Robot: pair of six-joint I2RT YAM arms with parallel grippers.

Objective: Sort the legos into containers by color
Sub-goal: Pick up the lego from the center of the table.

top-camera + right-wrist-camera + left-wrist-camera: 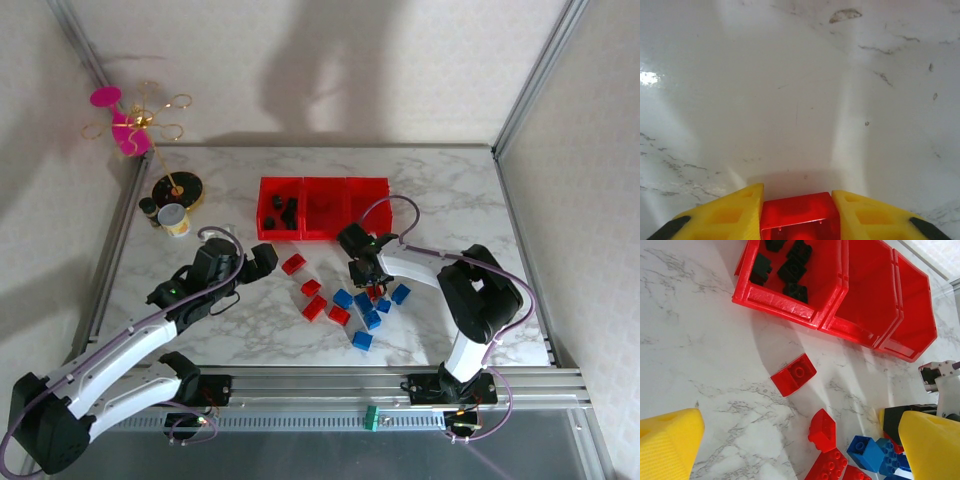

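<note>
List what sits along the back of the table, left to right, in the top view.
black-and-gold disc stand → left bin, holding black legos → middle bin → right bin

Bins [322, 205] behind loose bricks [343, 298], some bricks [287, 212] in leftmost bin [265, 198], stand [177, 188] left.

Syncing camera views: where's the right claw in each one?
Top external: right claw right of centre, down in the brick pile, in front of the red bins.
Left wrist: claw at lower right edge, dark tip at the pile.
Right wrist: bottom centre, yellow fingers shut on a red brick.
Shared landmark: the marble table.
</note>
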